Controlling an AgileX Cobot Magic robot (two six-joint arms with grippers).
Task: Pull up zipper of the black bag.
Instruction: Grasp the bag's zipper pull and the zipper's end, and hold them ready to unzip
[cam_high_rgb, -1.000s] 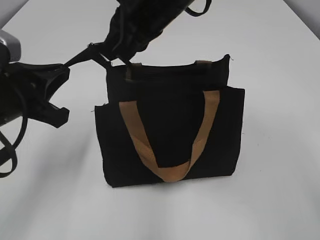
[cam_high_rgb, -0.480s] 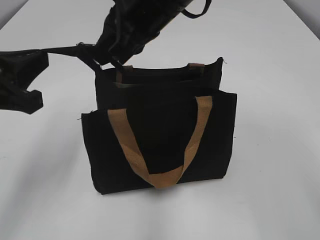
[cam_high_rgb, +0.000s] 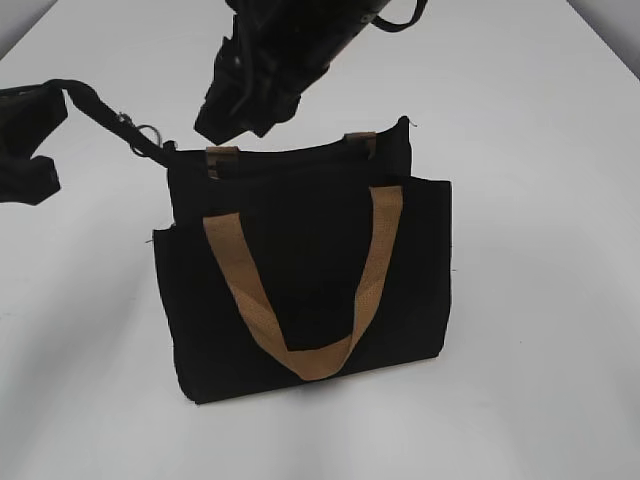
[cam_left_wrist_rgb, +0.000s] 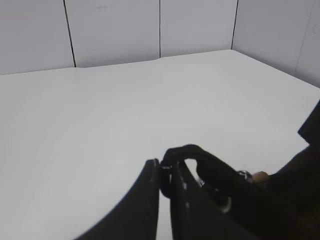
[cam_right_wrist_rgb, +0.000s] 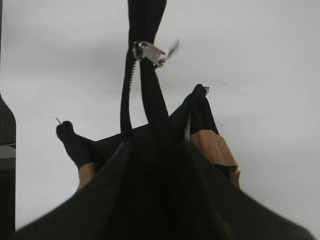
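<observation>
- I am seeing the black bag (cam_high_rgb: 300, 270) standing upright near the middle of the white bench (cam_high_rgb: 540, 200), its front pocket panel facing me and one tan handle (cam_high_rgb: 300, 290) hanging down across it in a loop.
- Two short tan tabs (cam_high_rgb: 222, 155) are showing along the bag's top rim, one toward the left and one toward the right.
- My left hand (cam_high_rgb: 30, 140) is sitting at the far left edge of the scene, and it is pinching a black strip (cam_high_rgb: 100, 110) that runs from it to the bag's upper left corner; a small metal ring (cam_high_rgb: 143, 132) is hanging on that strip.
- In the left wrist view the left hand's fingers (cam_left_wrist_rgb: 150, 200) are lying almost together, clamped on the folded end of the strip (cam_left_wrist_rgb: 192, 157).
- My right hand (cam_high_rgb: 235, 110) is hovering above and behind the bag's left top corner, apart from the rim; it is partly open.
- In the right wrist view the zipper (cam_right_wrist_rgb: 131, 90) is showing as two black tapes meeting at a silvery pull (cam_right_wrist_rgb: 150, 52), away from the bag's rim, with the bag's mouth spreading out below it.
</observation>
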